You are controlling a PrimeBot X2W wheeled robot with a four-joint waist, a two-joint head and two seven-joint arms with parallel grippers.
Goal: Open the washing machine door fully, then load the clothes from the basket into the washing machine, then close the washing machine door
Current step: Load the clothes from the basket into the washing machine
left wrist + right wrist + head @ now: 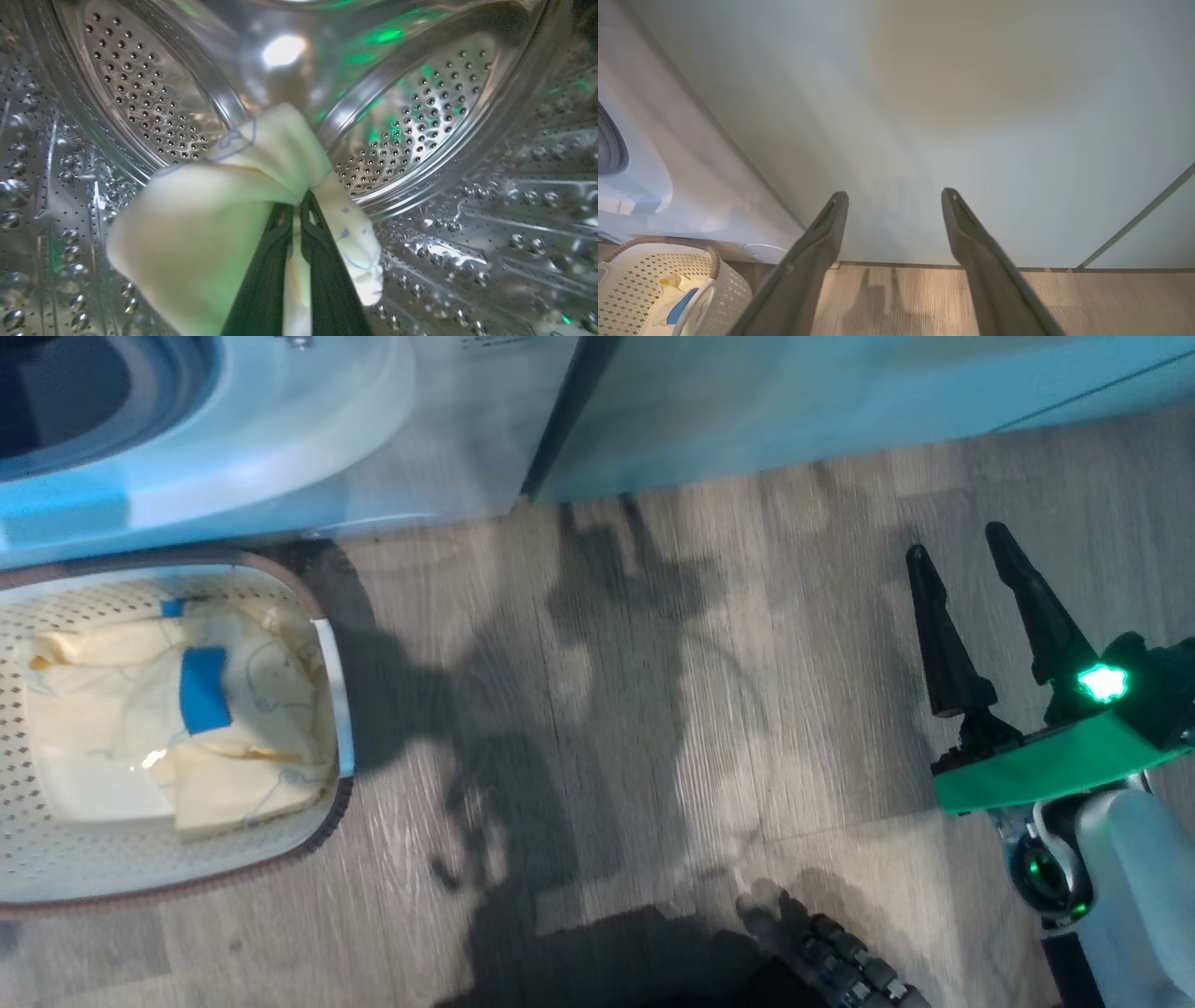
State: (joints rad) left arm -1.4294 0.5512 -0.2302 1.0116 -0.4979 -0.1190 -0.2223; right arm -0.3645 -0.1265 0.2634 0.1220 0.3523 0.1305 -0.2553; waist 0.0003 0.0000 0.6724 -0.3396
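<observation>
Inside the perforated steel drum (154, 102) of the washing machine (308, 439), my left gripper (299, 205) is shut on a pale yellow garment (201, 233) with blue outline prints, which bunches and hangs around the two dark fingers. More pale yellow clothes (187, 709) with a blue patch lie in the cream basket (56, 868) on the floor in front of the machine; the right wrist view also catches the basket (719, 289). My right gripper (962, 546) hovers open over the floor at the right, nothing between its fingers. The washing machine door is out of view.
Pale green cabinet fronts (840, 411) stand to the right of the washing machine, and fill the area ahead of the right gripper (894, 193). Wood-look floor (607, 728) stretches between basket and right arm. A dark part of the robot's base (840, 961) sits at the bottom.
</observation>
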